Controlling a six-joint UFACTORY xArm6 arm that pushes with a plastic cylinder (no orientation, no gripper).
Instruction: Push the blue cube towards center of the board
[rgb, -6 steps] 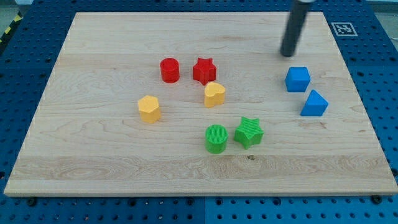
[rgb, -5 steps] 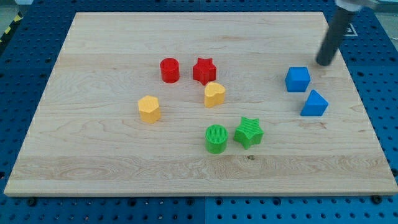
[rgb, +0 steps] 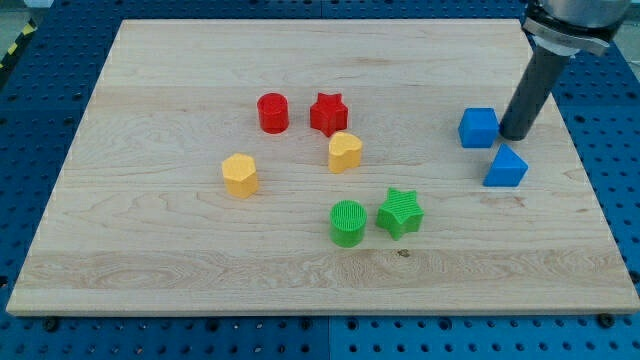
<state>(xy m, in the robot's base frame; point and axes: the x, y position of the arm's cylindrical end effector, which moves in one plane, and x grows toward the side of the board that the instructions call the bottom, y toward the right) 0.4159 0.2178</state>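
Observation:
The blue cube (rgb: 478, 127) sits on the wooden board (rgb: 150, 280) toward the view's right, above and left of a blue triangular block (rgb: 505, 167). My tip (rgb: 514, 136) is down on the board just right of the blue cube, close against its right side, and above the blue triangular block. The dark rod rises toward the view's top right.
Near the board's middle are a red cylinder (rgb: 272, 112), a red star (rgb: 328, 113), a yellow heart-like block (rgb: 345, 151) and a yellow block (rgb: 240, 174). A green cylinder (rgb: 348, 222) and a green star (rgb: 400, 212) lie below them.
My tip has moved from above the blue cube to the right, then down to the cube's right side. No block has visibly moved.

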